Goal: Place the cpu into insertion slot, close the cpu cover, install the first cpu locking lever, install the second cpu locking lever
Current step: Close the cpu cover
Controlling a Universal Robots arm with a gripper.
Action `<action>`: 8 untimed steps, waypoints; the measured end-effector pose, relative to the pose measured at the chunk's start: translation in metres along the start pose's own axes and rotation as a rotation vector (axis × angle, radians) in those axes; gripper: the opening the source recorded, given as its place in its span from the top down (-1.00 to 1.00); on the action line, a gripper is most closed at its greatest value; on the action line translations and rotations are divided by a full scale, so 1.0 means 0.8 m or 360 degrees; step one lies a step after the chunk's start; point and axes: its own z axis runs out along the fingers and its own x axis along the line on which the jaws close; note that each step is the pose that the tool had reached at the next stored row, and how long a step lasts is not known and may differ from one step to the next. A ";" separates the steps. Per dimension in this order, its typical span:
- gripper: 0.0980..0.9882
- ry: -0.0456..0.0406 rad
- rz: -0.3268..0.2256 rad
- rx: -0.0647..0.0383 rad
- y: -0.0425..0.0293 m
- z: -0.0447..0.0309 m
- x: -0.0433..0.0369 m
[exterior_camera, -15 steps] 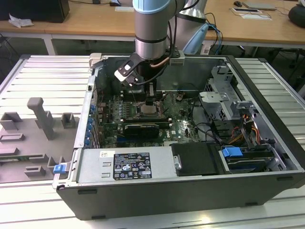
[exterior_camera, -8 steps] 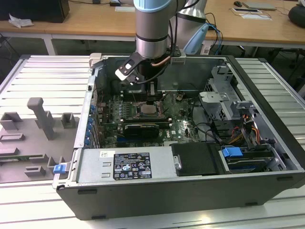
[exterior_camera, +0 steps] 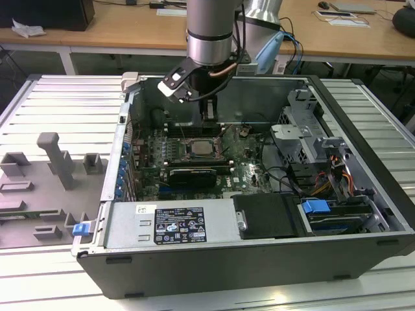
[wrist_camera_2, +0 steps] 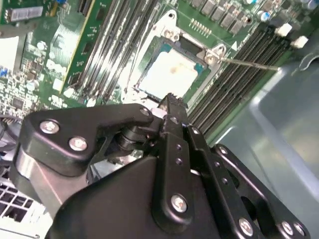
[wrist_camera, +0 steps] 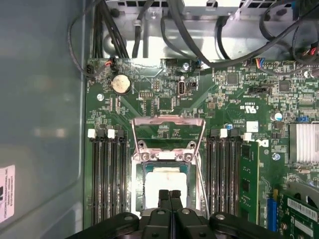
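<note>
First wrist view: the cpu (wrist_camera: 167, 183) lies flat inside the insertion slot (wrist_camera: 141, 173), its pale metal top facing up and framed by the slot's dark border. The gripper (wrist_camera: 169, 195) hangs over the edge of the chip farthest from the slot's hinge. Its two black fingers are pressed together with nothing visible between them (whether the tips actually touch the chip I cannot tell). The cpu cover (wrist_camera: 168, 121) stands open on the hinge side of the slot, a thin silvery frame lifted clear, so the chip is uncovered. A thin metal locking lever (wrist_camera: 200, 174) runs along one side of the slot, between it and a bank of long black memory slots (wrist_camera: 222, 174); a matching bank lies on the slot's opposite side. Beyond the open cover, away from the slot, a round coin battery (wrist_camera: 120, 84) sits on the green motherboard (wrist_camera: 164, 99), and farther off black cables (wrist_camera: 194, 45) cross over the board's edge. In the second wrist view a lever juts out from a corner of the slot as a bare rod slanting over the memory slots. In the exterior view the arm reaches down into the open computer case (exterior_camera: 194, 259), with the gripper above the slot.
</note>
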 end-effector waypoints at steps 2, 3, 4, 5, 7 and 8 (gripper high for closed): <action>0.97 0.0000 0.0000 0.0000 0.0032 0.0004 0.000; 0.97 -0.0001 0.0000 0.0001 0.0033 -0.0005 0.000; 0.97 -0.0001 0.0000 0.0001 0.0034 -0.0027 0.000; 0.97 -0.0001 0.0000 0.0000 0.0036 -0.0056 0.000; 0.97 -0.0001 0.0000 0.0000 0.0077 -0.0056 0.000; 0.97 -0.0001 0.0000 0.0000 0.0122 -0.0055 0.000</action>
